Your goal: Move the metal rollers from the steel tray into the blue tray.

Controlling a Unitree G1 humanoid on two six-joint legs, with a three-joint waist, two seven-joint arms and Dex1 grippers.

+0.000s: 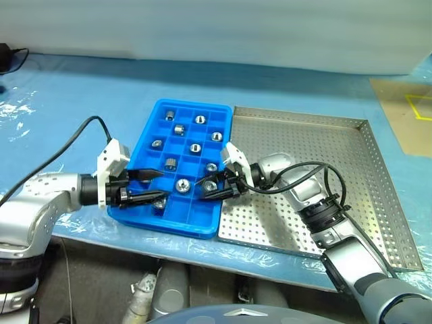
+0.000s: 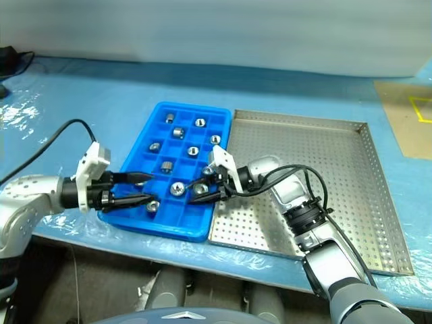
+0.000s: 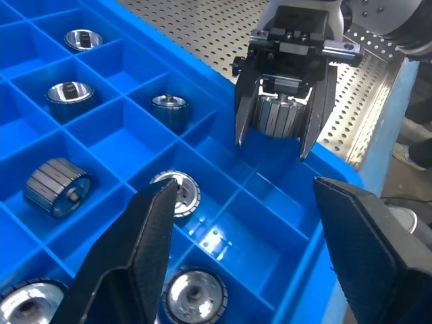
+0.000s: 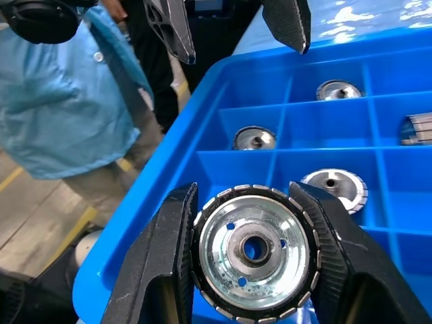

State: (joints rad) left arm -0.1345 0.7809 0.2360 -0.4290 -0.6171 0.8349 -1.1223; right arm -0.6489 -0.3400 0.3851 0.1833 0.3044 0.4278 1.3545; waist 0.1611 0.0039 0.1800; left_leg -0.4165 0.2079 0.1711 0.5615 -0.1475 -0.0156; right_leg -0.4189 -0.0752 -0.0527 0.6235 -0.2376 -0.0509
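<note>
The blue tray [image 1: 196,229] lies left of the steel tray [image 1: 324,162], their sides touching. Several metal rollers [image 1: 181,184] sit in separate compartments of the blue tray. My right gripper [image 1: 206,189] reaches in from the steel tray's side and is shut on one ribbed roller [image 4: 255,253], held above the blue tray's near right compartments. Facing it from the left is my left gripper [image 1: 162,185], open and empty over the tray's near left corner. The left wrist view shows the held roller [image 3: 278,115] between the right fingers, above a compartment with nothing in it.
Both trays rest on a blue plastic-covered table near its front edge. A cardboard sheet with yellow tape [image 1: 412,115] lies at the far right. A black cable [image 1: 10,57] is at the far left. A person in a light blue coat [image 4: 67,101] stands beyond the table edge.
</note>
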